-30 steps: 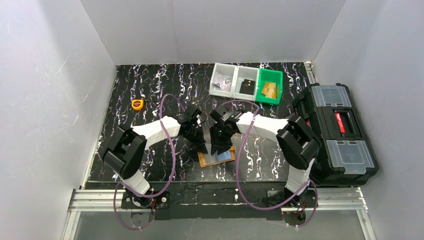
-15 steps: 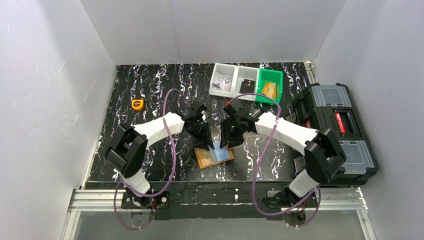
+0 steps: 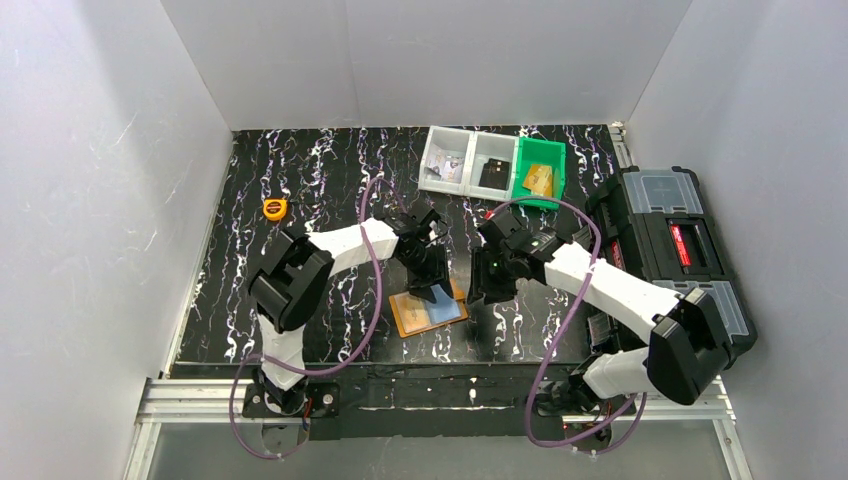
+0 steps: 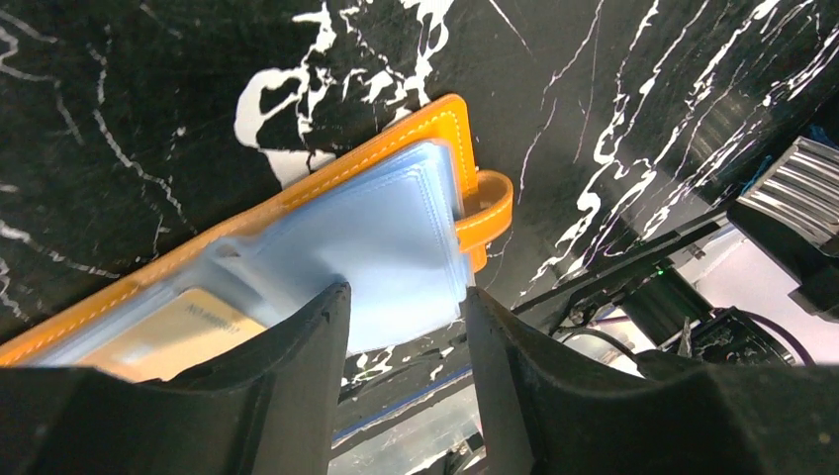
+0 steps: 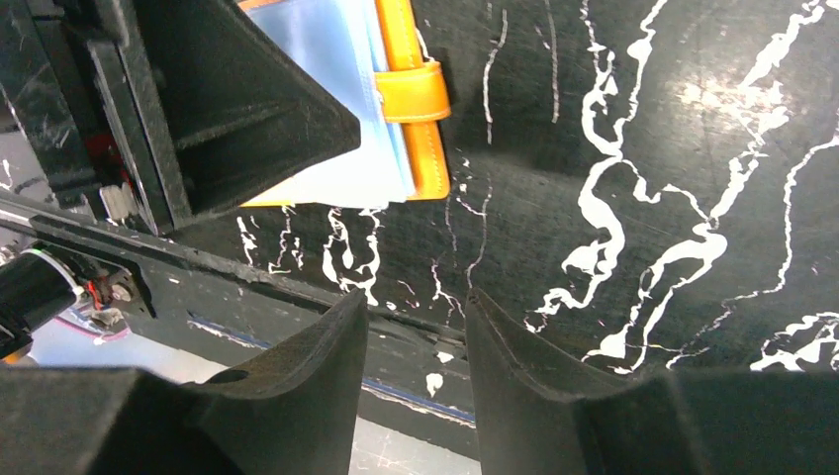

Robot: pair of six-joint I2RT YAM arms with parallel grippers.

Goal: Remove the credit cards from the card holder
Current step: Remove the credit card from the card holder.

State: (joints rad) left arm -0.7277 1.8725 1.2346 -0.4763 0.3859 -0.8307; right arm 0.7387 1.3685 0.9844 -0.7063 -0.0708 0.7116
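Note:
The orange card holder (image 3: 412, 318) (image 4: 450, 124) lies open on the black marbled table near the front edge. Its pale blue clear sleeves (image 4: 386, 247) are spread on top, and a tan credit card (image 4: 168, 332) shows inside one pocket. The closure tab (image 5: 411, 91) points right. My left gripper (image 3: 432, 290) (image 4: 406, 292) hovers just over the sleeves, open, with nothing between its fingers. My right gripper (image 3: 485, 295) (image 5: 417, 297) is open over bare table just right of the holder, also with nothing in it.
Three small bins (image 3: 490, 165) stand at the back, with a dark card in the middle one and a yellowish card in the green one (image 3: 540, 180). A yellow tape measure (image 3: 274, 209) lies back left. A black toolbox (image 3: 675, 265) fills the right side.
My left gripper has opened and shifted right over the holder's sleeves. My right arm has swung right, off the holder, to the table beside it.

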